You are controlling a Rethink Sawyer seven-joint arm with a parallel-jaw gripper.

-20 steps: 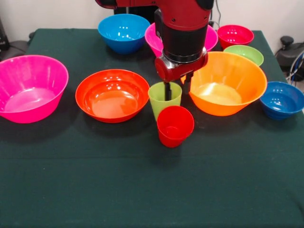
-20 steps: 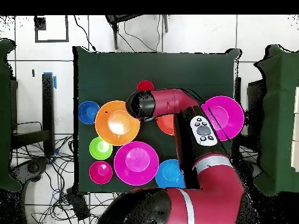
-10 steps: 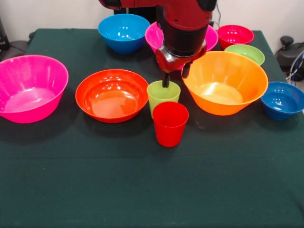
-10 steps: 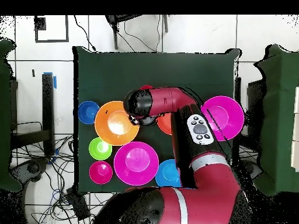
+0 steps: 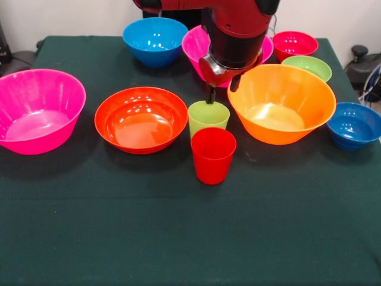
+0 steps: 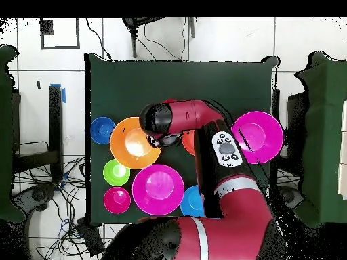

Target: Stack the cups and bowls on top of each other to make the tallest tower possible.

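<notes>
A: So, what changed?
B: Red cup point(image 5: 213, 155) nearest, upright now, was tipped 1 s ago. Lime cup point(image 5: 208, 117) just behind it, on the tabletop point(image 5: 178, 238). End effector point(image 5: 221, 90) is still at the lime cup's rim, fingers apart, holding nothing.
A: Tower?
B: None yet; orange bowl point(image 5: 283, 102) empty.
A: Hidden bits?
B: Arm covers much of the far pink bowl point(image 5: 193, 44); overhead, both cups.

The 2 cups are lime green point(image 5: 208, 115) and red point(image 5: 213, 154). The big bowl point(image 5: 281, 102) is orange. The table cloth point(image 5: 178, 238) is dark green. The arm point(image 5: 238, 30) is red and black.
</notes>
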